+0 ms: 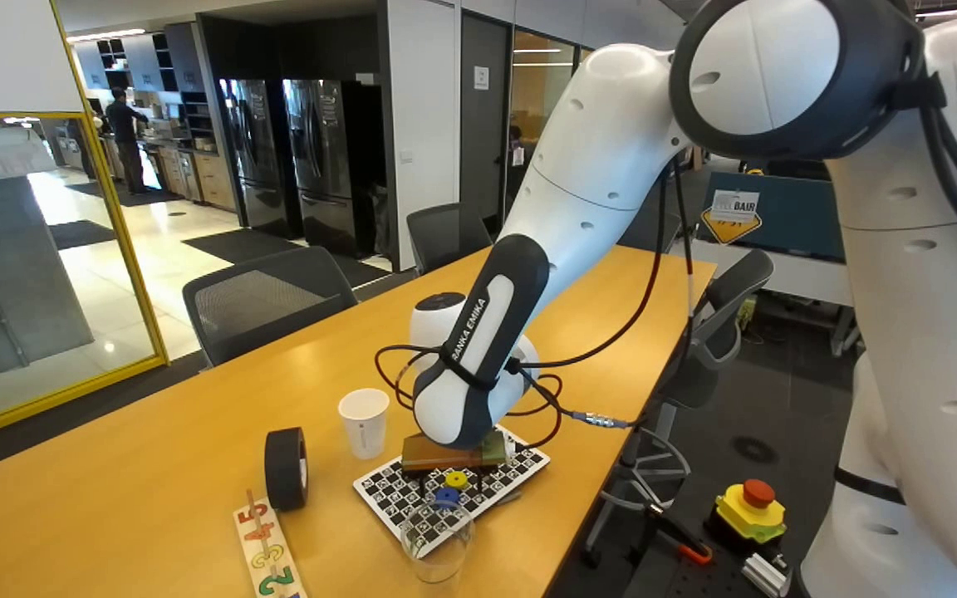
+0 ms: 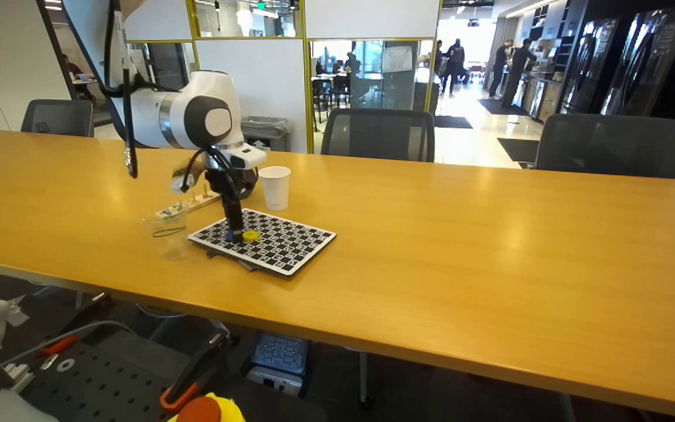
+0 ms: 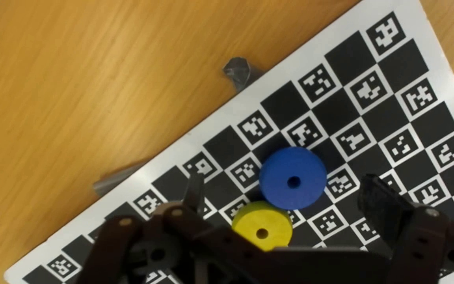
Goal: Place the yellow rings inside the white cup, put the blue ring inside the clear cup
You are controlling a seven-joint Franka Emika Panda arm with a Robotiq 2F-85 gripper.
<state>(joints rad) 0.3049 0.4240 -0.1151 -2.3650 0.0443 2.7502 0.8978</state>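
One yellow ring (image 3: pixel 266 219) and the blue ring (image 3: pixel 293 167) lie flat, side by side, on a checkered board. They also show in both exterior views, yellow (image 1: pixel 456 479) and blue (image 1: pixel 447 496), and yellow (image 2: pixel 250 235). My gripper (image 3: pixel 282 185) is open and low over the board, its fingers on either side of the blue ring with gaps on both sides. The yellow ring is partly hidden behind the gripper's linkage. The white cup (image 1: pixel 365 428) (image 2: pixel 275 189) stands upright behind the board. The clear cup (image 1: pixel 437 552) (image 2: pixel 169 234) stands beside the board. No other yellow rings show; the white cup's inside bottom is hidden.
The checkered board (image 1: pixel 387 488) (image 2: pixel 286 253) lies on the wooden table, with grey tape pieces (image 3: pixel 238 71) at its edge. A black cylinder (image 1: pixel 283 468) lies on its side near the white cup. A wooden number strip (image 1: pixel 267 544) with pegs lies near it.
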